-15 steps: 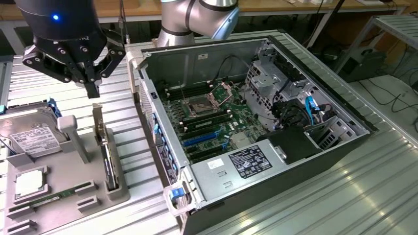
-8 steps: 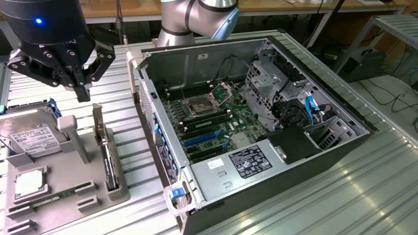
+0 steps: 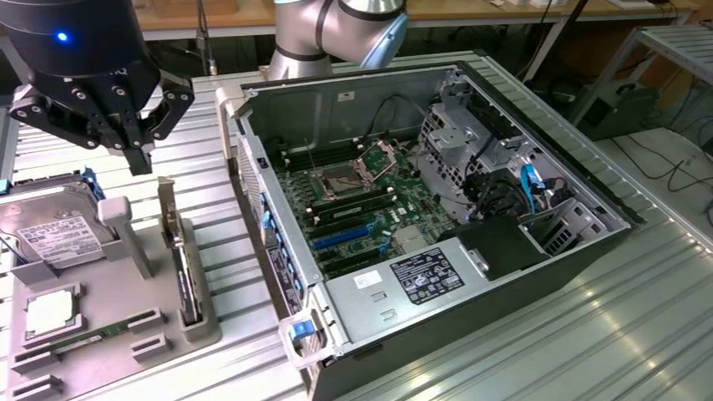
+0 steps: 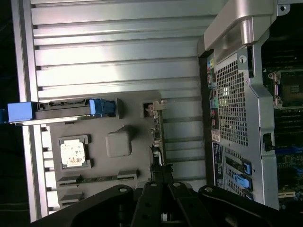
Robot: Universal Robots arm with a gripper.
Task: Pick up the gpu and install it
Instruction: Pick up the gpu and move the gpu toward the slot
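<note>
Tool (image 3: 139, 157) is hovering fully closed and empty near the gpu (image 3: 184, 267) — descending like that risks ramming its thin edge.

— What sort of place are you driving in?

— A robotics lab, or an electronics workshop, by what I see. My gripper (image 3: 139, 159) hangs over a ribbed aluminium table (image 3: 624, 334) of the kind built from extrusion profiles.

— What else tells you that?

— Beside the gripper lies an open computer case (image 3: 334, 104) with its motherboard (image 3: 356, 209) bare. Just below the gripper sits a grey fixture tray (image 3: 112, 301) with loose parts slotted into it, a hard drive (image 3: 50, 238) among them. Beyond the case, well away from the gripper, I see wooden benchtops (image 3: 502, 10), a metal rack (image 3: 680, 42) and cables (image 3: 657, 159) trailing on the floor.
</note>
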